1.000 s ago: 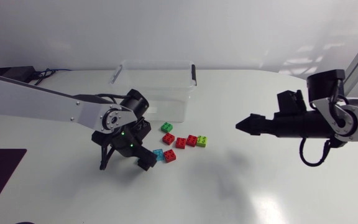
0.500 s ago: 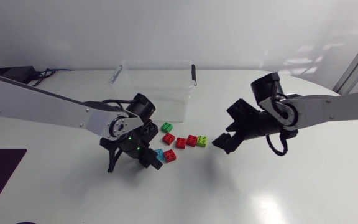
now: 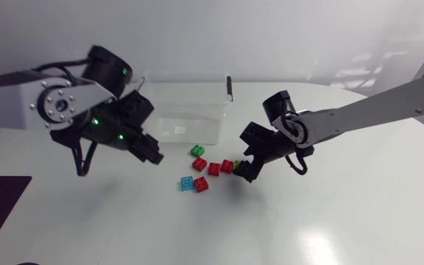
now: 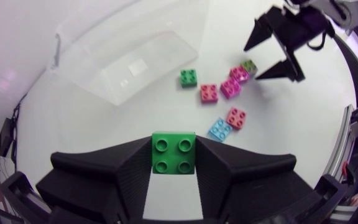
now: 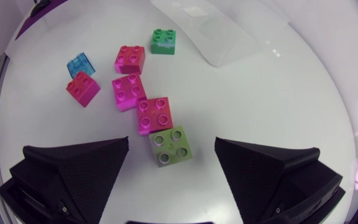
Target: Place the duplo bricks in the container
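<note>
Nearest the front edge of the bench (image 3: 293,228), a pale blue brick (image 3: 187,182) and a red brick (image 3: 201,185) lie touching. Just beyond them runs a row of three red bricks (image 3: 214,168), with a loose green brick (image 3: 197,150) at its eleven o'clock.

At the row's three o'clock end sits a lime brick (image 5: 173,148). The right tool (image 5: 171,142) is released, its fingers spread to either side of that brick with a gap showing on both sides.

At nine o'clock from the pile, the left tool (image 3: 153,154) hangs above the bench, clenched on a held green brick (image 4: 173,152).

Farthest back stands the clear container (image 3: 190,110), its long axis running nine to three. No brick shows inside it. It lies at about one o'clock from the left tool, and near it.

Assessment: the left arm is the nearer to the container. Its coming move turns on carrying the load toward one o'clock, over the near wall, before releasing.
</note>
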`<act>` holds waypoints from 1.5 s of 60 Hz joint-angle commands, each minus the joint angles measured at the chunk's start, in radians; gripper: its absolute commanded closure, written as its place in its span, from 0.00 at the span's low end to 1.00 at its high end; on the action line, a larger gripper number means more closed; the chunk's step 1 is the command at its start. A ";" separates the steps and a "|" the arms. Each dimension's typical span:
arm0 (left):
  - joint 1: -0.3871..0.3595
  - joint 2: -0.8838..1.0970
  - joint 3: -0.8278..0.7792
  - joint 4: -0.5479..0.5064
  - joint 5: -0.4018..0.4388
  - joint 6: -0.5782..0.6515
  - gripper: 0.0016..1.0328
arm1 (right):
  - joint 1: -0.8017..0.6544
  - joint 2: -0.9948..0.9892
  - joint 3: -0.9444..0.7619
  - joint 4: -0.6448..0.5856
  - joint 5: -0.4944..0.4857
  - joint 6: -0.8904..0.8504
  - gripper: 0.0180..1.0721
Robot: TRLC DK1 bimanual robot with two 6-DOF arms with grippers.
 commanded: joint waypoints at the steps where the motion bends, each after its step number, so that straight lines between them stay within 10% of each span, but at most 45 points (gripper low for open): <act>1: 0.047 -0.026 0.087 -0.009 0.028 0.033 0.82 | 0.004 0.060 0.036 -0.016 0.010 -0.025 0.07; 11: 0.094 0.014 0.199 0.043 0.068 0.027 0.81 | 0.006 0.098 0.064 -0.044 0.030 -0.032 0.34; 17: 0.114 0.076 0.237 0.140 0.073 0.001 0.80 | 0.006 0.089 0.061 -0.072 0.032 -0.047 0.72; 24: 0.130 0.167 0.272 0.247 0.076 -0.033 0.80 | 0.012 0.023 0.027 -0.121 0.047 -0.049 0.79; 33: 0.133 0.305 0.347 0.356 0.077 -0.077 0.72 | 0.015 -0.138 -0.010 -0.182 0.072 -0.035 0.79; 42: 0.140 0.403 0.418 0.400 0.074 -0.090 0.17 | 0.033 -0.279 0.044 -0.296 0.087 0.005 0.79; 47: 0.143 0.392 0.409 0.422 0.074 -0.090 0.06 | 0.052 -0.321 0.111 -0.358 0.089 0.033 0.79; 90: 0.071 -0.014 -0.191 0.278 0.289 0.231 0.06 | 0.147 0.130 0.864 -0.424 0.181 0.241 0.77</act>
